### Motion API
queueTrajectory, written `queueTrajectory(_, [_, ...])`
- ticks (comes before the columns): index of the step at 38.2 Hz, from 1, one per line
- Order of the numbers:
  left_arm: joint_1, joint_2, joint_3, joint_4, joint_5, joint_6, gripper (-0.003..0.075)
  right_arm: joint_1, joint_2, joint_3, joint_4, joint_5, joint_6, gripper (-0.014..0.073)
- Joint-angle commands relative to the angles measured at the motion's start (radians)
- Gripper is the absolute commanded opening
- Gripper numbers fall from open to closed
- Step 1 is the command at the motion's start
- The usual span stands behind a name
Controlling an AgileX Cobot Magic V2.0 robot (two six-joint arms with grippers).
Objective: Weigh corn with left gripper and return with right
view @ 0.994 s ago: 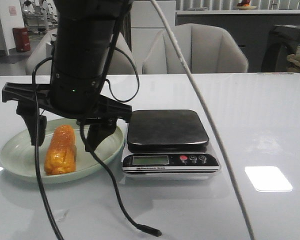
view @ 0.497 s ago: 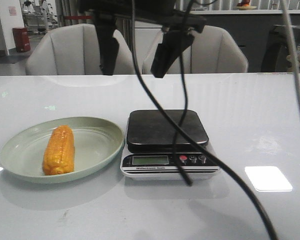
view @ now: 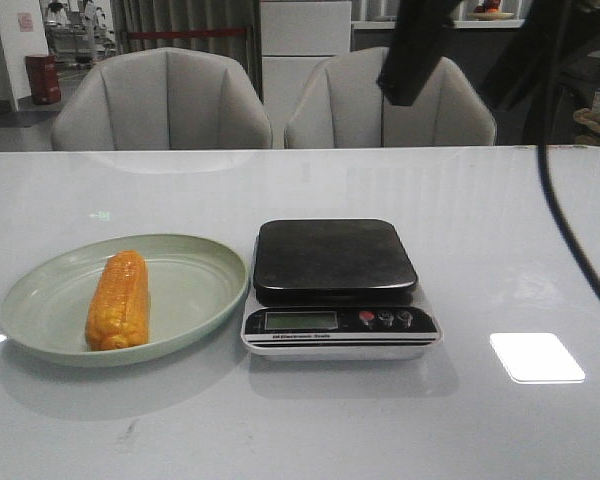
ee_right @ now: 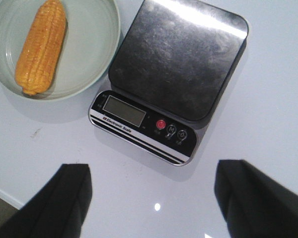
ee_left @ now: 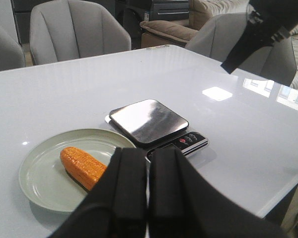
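The scale point(view: 340, 290) carries one line of small print on the white strip under its display point(view: 300, 320); in the front view it appears to read "Electronic Scale", preceded by a short mark too small to make out, and in the right wrist view the same line point(ee_right: 116, 126) is visible but blurred. The display shows no digits, and the three buttons point(ee_right: 171, 130) beside it bear symbols too small to identify. A white sheet point(view: 25, 21) on the wall at the far left has marks that cannot be read.
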Motion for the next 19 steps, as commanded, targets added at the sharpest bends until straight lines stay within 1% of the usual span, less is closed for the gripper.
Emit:
queueTrajectory(1, [0.001, 0.013, -0.022, 0.003, -0.097, -0.001, 0.0122, -0.005, -0.138, 0.085, 0.006, -0.159, -0.014, 0.0606])
queueTrajectory(10, [0.001, 0.013, -0.022, 0.003, -0.097, -0.001, 0.0122, -0.005, -0.398, 0.325, 0.005, -0.370, -0.034, 0.0606])
queueTrajectory(15, [0.001, 0.013, -0.022, 0.003, -0.097, -0.001, 0.0122, 0.008, -0.566, 0.457, 0.005, -0.448, -0.103, 0.0606])
queueTrajectory(19, [0.001, 0.013, -0.022, 0.003, -0.097, -0.001, 0.0122, 0.012, -0.690, 0.548, 0.005, -0.496, -0.118, 0.0606])
